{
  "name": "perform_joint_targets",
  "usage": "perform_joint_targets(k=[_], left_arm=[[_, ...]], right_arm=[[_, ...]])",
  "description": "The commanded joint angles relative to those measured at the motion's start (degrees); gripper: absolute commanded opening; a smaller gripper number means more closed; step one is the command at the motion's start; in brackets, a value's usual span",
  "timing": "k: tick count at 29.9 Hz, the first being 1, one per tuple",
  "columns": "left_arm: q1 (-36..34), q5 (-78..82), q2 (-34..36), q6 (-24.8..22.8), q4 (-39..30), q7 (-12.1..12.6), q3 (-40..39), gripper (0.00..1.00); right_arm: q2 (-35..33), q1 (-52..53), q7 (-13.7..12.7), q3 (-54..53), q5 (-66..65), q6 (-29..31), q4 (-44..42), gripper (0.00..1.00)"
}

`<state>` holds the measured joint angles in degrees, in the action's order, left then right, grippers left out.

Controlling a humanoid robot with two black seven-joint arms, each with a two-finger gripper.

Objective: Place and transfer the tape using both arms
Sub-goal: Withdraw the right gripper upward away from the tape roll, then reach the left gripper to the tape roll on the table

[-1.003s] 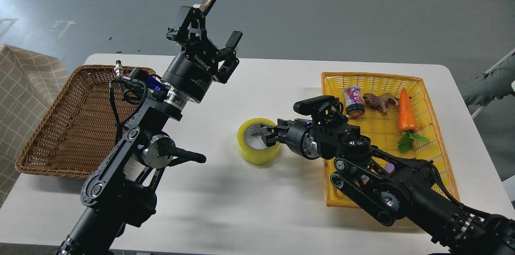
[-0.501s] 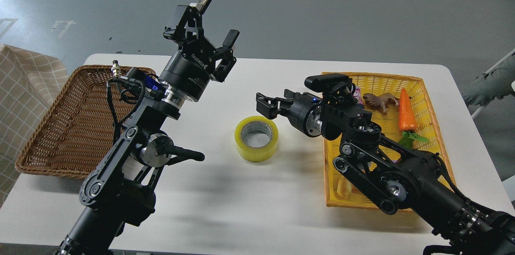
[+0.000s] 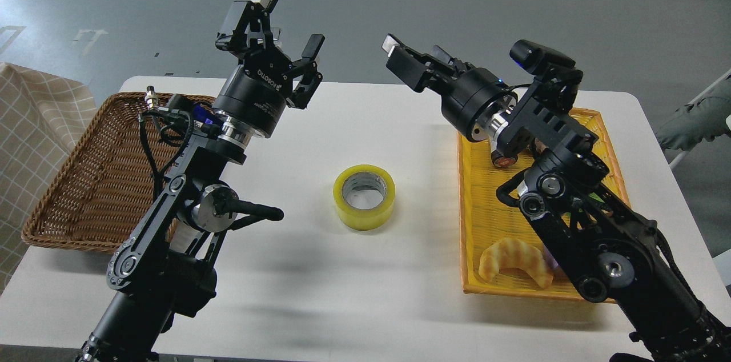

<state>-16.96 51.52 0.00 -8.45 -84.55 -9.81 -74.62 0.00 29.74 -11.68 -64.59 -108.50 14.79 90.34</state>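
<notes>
Up and away goes the right gripper (image 3: 412, 60), which a second ago had its fingers at the tape (image 3: 364, 197) and now hangs high over the far side of the white table (image 3: 365, 299), well clear of the roll. Its fingers are spread and carry nothing. And the tape sits alone on its side in the middle of the table, yellow band outward, pale core facing up, between the brown wicker basket (image 3: 68, 190) on the left and the yellow basket (image 3: 485, 213) on the right. So the placing half looks done: the roll is released and standing free.

Over on the left, the left gripper (image 3: 282, 51) has drifted slightly left and farther off, fingers parted, empty, raised well above the tabletop. With the right arm lifted, a croissant (image 3: 514, 262) now shows at the near end of the yellow basket. Next up, by the look of it, the left arm keeps drifting away from that roll.
</notes>
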Motion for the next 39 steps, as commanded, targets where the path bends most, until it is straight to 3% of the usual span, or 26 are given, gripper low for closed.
perform_joint_targets(k=[1, 5, 9, 11, 15, 23, 29, 31, 36, 39], left_arm=[[-0.1, 0.2, 0.0, -0.4, 0.0, 0.1, -0.1, 0.98], [0.0, 0.0, 0.0, -1.5, -0.4, -0.6, -1.5, 0.98], [0.0, -0.9, 0.0, -1.2, 0.1, -3.2, -3.3, 0.98], [0.0, -0.9, 0.0, -1.2, 0.1, -3.2, -3.2, 0.98], [0.0, -0.9, 0.0, -1.0, 0.0, -2.7, -2.7, 0.98], [-0.2, -0.8, 0.0, -0.7, -0.2, -1.4, -2.3, 0.98], [-0.6, 5.0, 0.0, 1.8, 0.0, -4.5, 1.0, 0.98], [-0.6, 5.4, 0.0, 1.9, 0.3, -5.0, 1.0, 0.98], [-0.1, 5.3, 0.0, 0.4, 0.2, -5.3, 1.0, 0.98], [-0.6, 11.0, 0.0, 0.9, 0.6, -7.9, 2.7, 0.98]], right_arm=[[0.0, -0.6, 0.4, -3.8, 13.3, 0.2, 1.8, 1.00], [0.0, -0.7, 0.8, -7.7, 21.0, 0.2, 1.9, 1.00], [0.0, -0.7, 1.1, -13.1, 30.9, 0.2, 1.8, 1.00], [0.0, -0.7, 1.7, -13.9, 33.5, 0.3, 1.8, 1.00], [0.0, -1.0, 5.2, -14.1, 38.9, 0.6, 1.8, 1.00], [0.0, -1.4, 5.6, -14.2, 47.9, 0.8, 1.7, 1.00], [0.0, -1.5, 6.0, -14.7, 57.8, 6.2, 1.0, 1.00], [0.0, -1.6, 6.9, -15.1, 58.1, 9.1, 0.5, 1.00], [0.0, -2.1, 10.3, -15.1, 58.0, 10.0, -1.0, 1.00], [0.0, -2.8, 11.9, -15.2, 58.0, 10.3, -0.9, 1.00]])
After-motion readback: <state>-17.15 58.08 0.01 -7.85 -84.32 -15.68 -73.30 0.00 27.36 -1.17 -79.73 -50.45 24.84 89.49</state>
